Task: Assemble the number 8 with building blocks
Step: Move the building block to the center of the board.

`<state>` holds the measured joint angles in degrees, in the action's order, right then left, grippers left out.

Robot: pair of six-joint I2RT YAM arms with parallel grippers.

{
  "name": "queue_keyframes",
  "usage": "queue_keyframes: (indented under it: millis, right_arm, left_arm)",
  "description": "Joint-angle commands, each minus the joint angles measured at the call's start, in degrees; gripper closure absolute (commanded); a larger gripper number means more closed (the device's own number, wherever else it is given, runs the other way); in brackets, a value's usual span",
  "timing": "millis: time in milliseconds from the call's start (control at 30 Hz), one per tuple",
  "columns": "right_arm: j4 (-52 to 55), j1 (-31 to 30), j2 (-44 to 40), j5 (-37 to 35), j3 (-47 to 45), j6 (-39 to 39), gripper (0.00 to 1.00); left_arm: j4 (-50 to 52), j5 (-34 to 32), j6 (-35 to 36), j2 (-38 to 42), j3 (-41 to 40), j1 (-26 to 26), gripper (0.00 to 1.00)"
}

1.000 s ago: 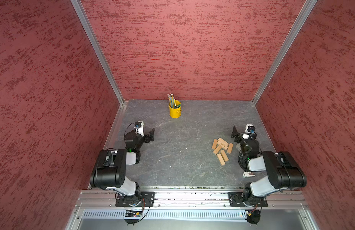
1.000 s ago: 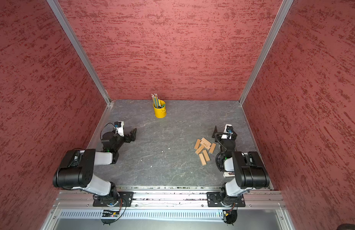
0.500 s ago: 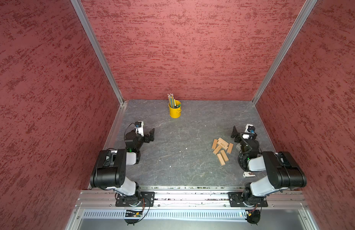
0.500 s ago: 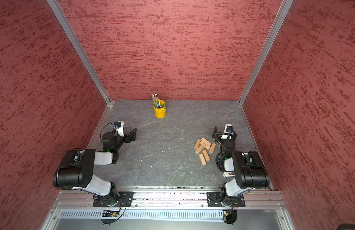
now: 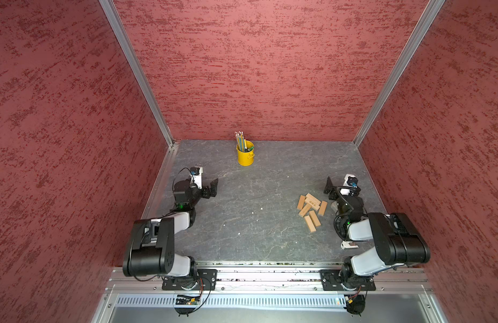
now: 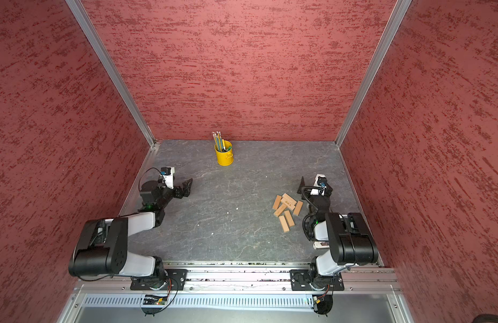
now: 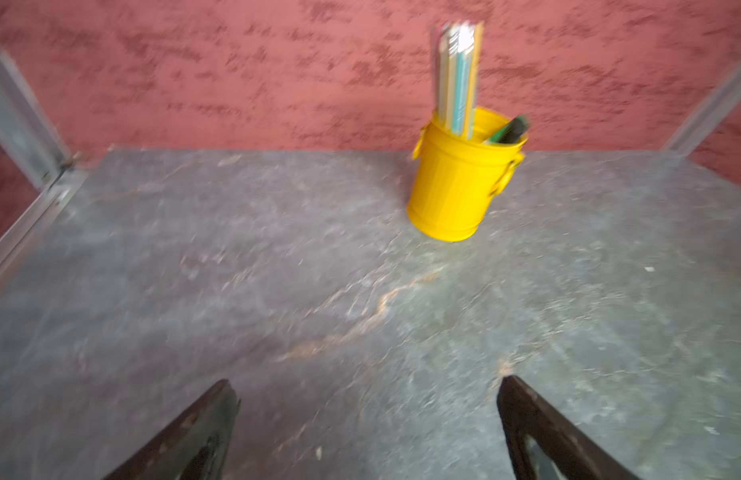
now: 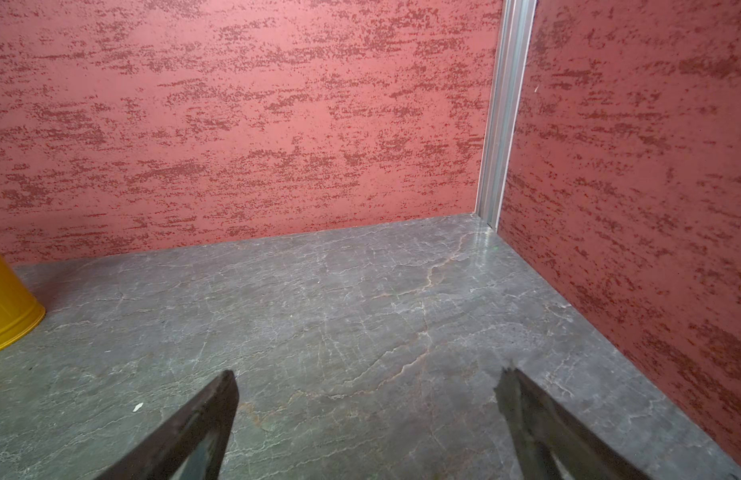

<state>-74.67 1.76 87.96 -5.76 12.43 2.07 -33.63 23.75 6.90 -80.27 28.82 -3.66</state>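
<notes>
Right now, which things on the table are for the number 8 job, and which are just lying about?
For the job: wooden blocks, a loose pile, nothing assembled; left gripper and right gripper, both open and empty.
Lying about: yellow bucket; pencils standing in it.

No legible text; only tiny, illegible dark print on one building block (image 5: 312, 202).

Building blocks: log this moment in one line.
stage: 8 not started | building blocks: loose pile beside right arm | left arm: jaws open, empty | right arm: jaws open, empty
</notes>
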Motion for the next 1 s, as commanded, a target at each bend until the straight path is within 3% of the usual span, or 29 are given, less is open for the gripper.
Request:
queue_keyframes:
  millis: [0, 67, 133, 267, 333, 400, 467, 533, 667, 733, 867, 967]
  right_arm:
    - [-0.13, 0.19, 0.08, 0.84, 0.34, -0.45, 0.01]
    - [-0.38, 0.18, -0.06, 0.84, 0.13, -0.4, 0.01]
    - [4.27, 0.2, -1.7, 1.83, 2.25, -0.88, 0.01]
    - [30.24, 0.05, -9.55, 5.38, 14.28, -1.1, 0.06]
    - [48.29, -0.02, -11.64, 8.86, 23.98, 4.34, 0.12]
    - [59.15, -0.11, -11.64, 14.6, 29.68, 12.7, 0.19]
    - [62.21, -0.94, -12.25, 20.16, 29.1, 21.61, 0.24]
    - [65.05, -3.58, -13.16, 20.63, 27.27, 27.71, 0.27]
    - [82.29, -10.66, -10.2, 16.65, 34.84, 26.45, 0.29]
    - [87.68, -12.17, -7.42, 18.4, 38.59, 26.24, 0.31]
    - [92.24, -12.88, -2.67, 20.62, 42.91, 26.65, 0.31]
    - [89.86, -12.88, -1.16, 23.36, 41.64, 27.09, 0.29]
  left_arm:
    - [25.88, 15.07, 14.59, 0.75, 11.45, 5.1, 0.01]
    - [36.92, 14.3, 22.07, -1.28, 18.75, 9.78, 0.01]
    - [40.25, 13.14, 24.75, -4.57, 23.82, 12.38, 0.01]
    - [35.32, 15.71, 25.68, -10.15, 26.86, 12.71, 0.0]
    - [32.57, 15.13, 26.27, -13.09, 27.43, 12.8, 0.01]
    - [30.98, 13.93, 26.72, -15.6, 27.95, 12.8, 0.01]
    - [27.75, 12.93, 26.57, -17.77, 27.11, 12.71, 0.01]
    - [22.48, 12.67, 26.46, -19.91, 25.11, 12.71, 0.01]
    - [22.99, 13.31, 28.22, -21.59, 25.55, 12.86, 0.01]
    - [22.73, 18.08, 28.5, -21.63, 25.09, 11.53, 0.01]
    - [19.45, 23.22, 28.89, -19.66, 21.48, 9.81, 0.01]
    - [14.07, 26.05, 27.78, -19.03, 18.68, 8.3, 0.01]
